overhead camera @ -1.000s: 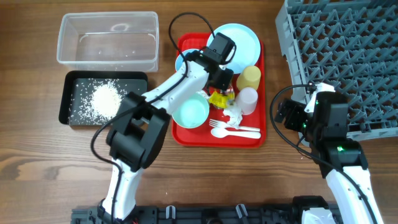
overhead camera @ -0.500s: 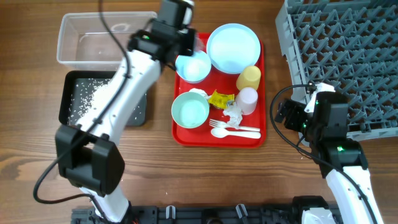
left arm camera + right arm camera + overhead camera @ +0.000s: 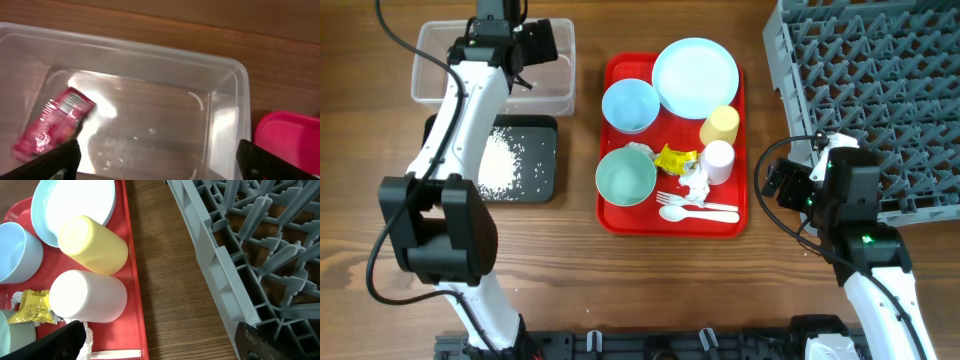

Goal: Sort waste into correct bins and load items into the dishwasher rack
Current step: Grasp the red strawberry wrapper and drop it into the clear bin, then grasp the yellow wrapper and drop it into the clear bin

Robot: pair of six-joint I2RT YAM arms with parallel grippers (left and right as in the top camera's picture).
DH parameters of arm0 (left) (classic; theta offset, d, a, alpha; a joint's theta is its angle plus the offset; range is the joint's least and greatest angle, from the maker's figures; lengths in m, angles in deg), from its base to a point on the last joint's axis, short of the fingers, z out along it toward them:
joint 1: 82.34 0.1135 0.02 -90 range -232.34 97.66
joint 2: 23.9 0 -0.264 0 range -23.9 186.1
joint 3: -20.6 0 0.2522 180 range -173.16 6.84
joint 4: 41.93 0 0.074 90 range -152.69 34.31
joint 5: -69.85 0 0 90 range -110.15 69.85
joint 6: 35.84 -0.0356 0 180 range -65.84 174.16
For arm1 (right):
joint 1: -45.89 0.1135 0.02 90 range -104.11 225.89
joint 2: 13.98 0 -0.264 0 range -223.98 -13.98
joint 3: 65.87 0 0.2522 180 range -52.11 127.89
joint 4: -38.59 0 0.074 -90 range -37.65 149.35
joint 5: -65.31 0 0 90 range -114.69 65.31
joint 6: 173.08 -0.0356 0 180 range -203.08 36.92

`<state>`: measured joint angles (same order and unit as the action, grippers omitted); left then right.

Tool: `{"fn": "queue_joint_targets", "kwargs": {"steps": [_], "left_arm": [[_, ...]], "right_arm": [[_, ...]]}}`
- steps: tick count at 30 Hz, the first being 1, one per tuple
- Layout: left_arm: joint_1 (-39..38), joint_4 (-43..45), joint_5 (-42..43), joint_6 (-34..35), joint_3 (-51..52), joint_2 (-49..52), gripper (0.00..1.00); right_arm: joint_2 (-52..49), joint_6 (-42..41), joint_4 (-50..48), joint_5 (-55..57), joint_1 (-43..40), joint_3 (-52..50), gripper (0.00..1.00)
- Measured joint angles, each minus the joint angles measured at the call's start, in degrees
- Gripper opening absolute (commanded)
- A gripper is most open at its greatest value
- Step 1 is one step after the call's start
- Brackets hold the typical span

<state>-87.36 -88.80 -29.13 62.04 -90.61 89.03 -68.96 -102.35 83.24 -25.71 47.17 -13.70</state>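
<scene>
My left gripper [image 3: 512,62] hangs open over the clear tub [image 3: 432,88]. In the left wrist view its jaws [image 3: 160,170] stand wide apart with nothing between them, and a red wrapper [image 3: 52,122] lies loose on the floor of the tub [image 3: 227,90]. The black tray [image 3: 538,180] holds the heap of white grains [image 3: 496,160]. On the red tray [image 3: 615,222] sit a plate [image 3: 695,75], two bowls [image 3: 630,105] [image 3: 625,178], a yellow cup [image 3: 720,125], a white cup [image 3: 718,160], a yellow wrapper [image 3: 675,158], tissue [image 3: 695,186], and fork and spoon [image 3: 698,210]. My right gripper [image 3: 160,345] is open above bare table.
The grey dishwasher rack [image 3: 870,90] fills the right back corner, and its wall [image 3: 220,275] is close to my right gripper. A strip of wood lies between the rack and the red tray's rim [image 3: 135,280]. The yellow cup [image 3: 92,245] and white cup [image 3: 87,296] stand upside down.
My left arm swung from the red tray leftward to above the clear tub, opened, and the red wrapper now lies in the tub. The right arm has not moved.
</scene>
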Motion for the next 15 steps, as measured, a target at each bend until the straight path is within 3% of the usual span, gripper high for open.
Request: {"fn": "queue_joint_targets", "kwargs": {"steps": [4, 8, 15], "left_arm": [[-3.82, -4.13, 6.84, -4.02, 0.00, -0.98, 0.97], [-13.68, -9.88, 14.29, -10.86, -0.02, -2.16, 0.94], [-25.46, -15.61, 17.40, -17.00, -0.02, -0.07, 0.92]], "right_arm": [[0.00, 0.00, 0.00, 0.00, 0.00, 0.00, 0.98], [0.00, 0.00, 0.02, 0.00, 0.00, 0.00, 0.98], [0.00, 0.00, 0.00, 0.00, 0.00, 0.00, 0.98]]}}
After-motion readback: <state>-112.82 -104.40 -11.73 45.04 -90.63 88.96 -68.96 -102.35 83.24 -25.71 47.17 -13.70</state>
